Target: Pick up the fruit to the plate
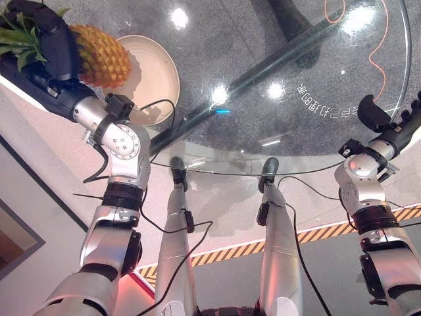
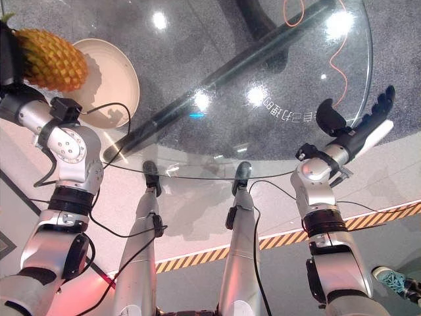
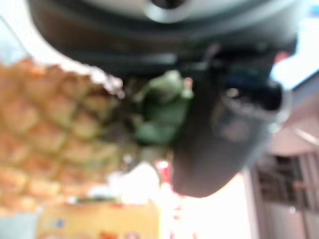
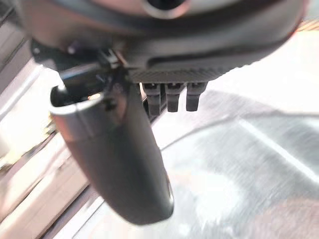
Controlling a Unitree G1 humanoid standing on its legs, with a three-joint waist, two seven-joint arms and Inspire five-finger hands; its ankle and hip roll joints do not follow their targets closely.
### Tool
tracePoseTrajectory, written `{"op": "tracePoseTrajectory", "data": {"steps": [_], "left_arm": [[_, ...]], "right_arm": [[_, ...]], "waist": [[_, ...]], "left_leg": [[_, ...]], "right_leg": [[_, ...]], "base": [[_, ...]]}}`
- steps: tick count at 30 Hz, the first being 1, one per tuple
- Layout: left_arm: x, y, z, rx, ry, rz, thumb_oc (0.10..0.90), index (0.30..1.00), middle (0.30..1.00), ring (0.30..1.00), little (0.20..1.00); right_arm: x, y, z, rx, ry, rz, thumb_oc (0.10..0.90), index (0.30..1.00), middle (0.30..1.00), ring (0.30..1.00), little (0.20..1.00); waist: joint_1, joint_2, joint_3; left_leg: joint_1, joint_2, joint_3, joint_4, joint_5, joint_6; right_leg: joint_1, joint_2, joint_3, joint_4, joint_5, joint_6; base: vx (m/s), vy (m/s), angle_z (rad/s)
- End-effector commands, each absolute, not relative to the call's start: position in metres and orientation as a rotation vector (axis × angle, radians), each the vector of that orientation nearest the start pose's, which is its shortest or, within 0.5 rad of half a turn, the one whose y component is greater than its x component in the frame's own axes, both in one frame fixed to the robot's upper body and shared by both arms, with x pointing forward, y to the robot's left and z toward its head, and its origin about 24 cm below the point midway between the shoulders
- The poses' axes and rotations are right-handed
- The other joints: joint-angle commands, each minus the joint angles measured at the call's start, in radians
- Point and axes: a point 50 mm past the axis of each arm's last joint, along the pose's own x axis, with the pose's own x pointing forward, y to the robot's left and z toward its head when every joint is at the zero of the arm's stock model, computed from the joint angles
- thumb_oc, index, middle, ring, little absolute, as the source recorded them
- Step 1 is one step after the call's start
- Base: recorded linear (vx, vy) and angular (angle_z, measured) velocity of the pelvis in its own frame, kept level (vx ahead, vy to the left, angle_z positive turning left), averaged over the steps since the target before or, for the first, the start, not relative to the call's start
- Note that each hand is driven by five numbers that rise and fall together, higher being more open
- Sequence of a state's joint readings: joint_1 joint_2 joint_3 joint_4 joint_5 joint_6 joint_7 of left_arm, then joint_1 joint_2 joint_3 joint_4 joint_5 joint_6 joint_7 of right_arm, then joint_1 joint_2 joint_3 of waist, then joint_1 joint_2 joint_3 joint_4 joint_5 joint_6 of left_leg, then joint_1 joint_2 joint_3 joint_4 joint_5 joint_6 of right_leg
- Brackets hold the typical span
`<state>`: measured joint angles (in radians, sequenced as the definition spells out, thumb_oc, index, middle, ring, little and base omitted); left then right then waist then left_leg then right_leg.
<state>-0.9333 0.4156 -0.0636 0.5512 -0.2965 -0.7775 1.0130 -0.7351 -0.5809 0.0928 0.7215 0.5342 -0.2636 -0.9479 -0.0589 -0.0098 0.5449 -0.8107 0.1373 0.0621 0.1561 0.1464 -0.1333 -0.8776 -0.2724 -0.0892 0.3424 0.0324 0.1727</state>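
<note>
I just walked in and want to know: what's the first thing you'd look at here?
The big orange pineapple, gripped in the robot's left hand at the far left, right over the edge of a cream plate. Both sit above a round glass table you can see through. The right hand hangs open at the table's right edge, holding nothing.

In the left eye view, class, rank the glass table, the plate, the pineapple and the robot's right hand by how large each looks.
1. glass table, by far the largest.
2. plate.
3. pineapple, held in the left hand; partly hidden, so close to the plate.
4. right hand, open and cut off by the view's edge, so its rank is unsure.
</note>
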Motion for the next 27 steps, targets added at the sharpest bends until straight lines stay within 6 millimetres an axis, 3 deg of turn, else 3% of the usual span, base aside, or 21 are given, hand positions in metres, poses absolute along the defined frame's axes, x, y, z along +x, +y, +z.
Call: {"op": "tracePoseTrajectory", "data": {"steps": [1, 5, 9, 11, 14, 27], "left_arm": [[0.306, 0.219, 0.34, -0.39, -1.473, 0.694, 0.1, 0.3, 0.3, 0.3, 0.2], [0.31, 0.219, 0.343, -0.349, -1.471, 0.701, 0.1, 0.3, 0.3, 0.3, 0.2], [0.313, 0.218, 0.345, -0.323, -1.466, 0.703, 0.1, 0.3, 0.3, 0.3, 0.2], [0.316, 0.219, 0.343, -0.31, -1.451, 0.701, 0.1, 0.3, 0.3, 0.3, 0.2], [0.318, 0.218, 0.343, -0.289, -1.44, 0.696, 0.1, 0.3, 0.3, 0.3, 0.2], [0.32, 0.217, 0.337, -0.258, -1.422, 0.695, 0.1, 0.3, 0.3, 0.3, 0.2]], "right_arm": [[0.335, -0.327, 0.185, 0.239, -0.389, -1.224, 0.8, 0.9, 0.9, 0.9, 0.9], [0.33, -0.348, 0.162, 0.265, -0.27, -1.281, 0.8, 0.9, 0.9, 0.9, 0.9], [0.327, -0.356, 0.143, 0.283, -0.174, -1.306, 0.8, 0.9, 0.9, 0.9, 0.9], [0.32, -0.364, 0.121, 0.297, -0.074, -1.32, 0.8, 0.9, 0.9, 0.9, 0.9], [0.315, -0.368, 0.105, 0.304, 0.005, -1.327, 0.8, 0.9, 0.9, 0.9, 0.9], [0.305, -0.372, 0.082, 0.323, 0.112, -1.325, 0.8, 0.9, 0.9, 0.9, 0.9]], "waist": [[0.024, -0.043, -0.025], [0.027, -0.04, -0.025], [0.028, -0.039, -0.025], [0.031, -0.038, -0.025], [0.032, -0.039, -0.025], [0.036, -0.047, -0.025]], "left_leg": [[-0.011, -0.013, -0.031, 0.062, -0.085, 0.002], [-0.017, -0.014, -0.036, 0.069, -0.09, 0.005], [-0.023, -0.013, -0.039, 0.076, -0.092, 0.007], [-0.014, -0.013, -0.041, 0.079, -0.106, 0.007], [-0.016, -0.012, -0.043, 0.083, -0.108, 0.009], [-0.024, -0.015, -0.05, 0.089, -0.108, 0.013]], "right_leg": [[0.048, 0.058, -0.057, -0.112, 0.048, -0.031], [0.045, 0.061, -0.053, -0.111, 0.046, -0.033], [0.042, 0.064, -0.051, -0.11, 0.045, -0.034], [0.05, 0.067, -0.05, -0.108, 0.036, -0.034], [0.051, 0.069, -0.05, -0.109, 0.036, -0.034], [0.048, 0.072, -0.053, -0.112, 0.044, -0.035]], "base": [[0.0, 0.0, 0.0], [0.0, 0.0, 0.0], [0.0, 0.0, 0.0], [0.0, 0.0, 0.0], [0.0, 0.0, 0.0], [0.0, 0.0, 0.0]]}}
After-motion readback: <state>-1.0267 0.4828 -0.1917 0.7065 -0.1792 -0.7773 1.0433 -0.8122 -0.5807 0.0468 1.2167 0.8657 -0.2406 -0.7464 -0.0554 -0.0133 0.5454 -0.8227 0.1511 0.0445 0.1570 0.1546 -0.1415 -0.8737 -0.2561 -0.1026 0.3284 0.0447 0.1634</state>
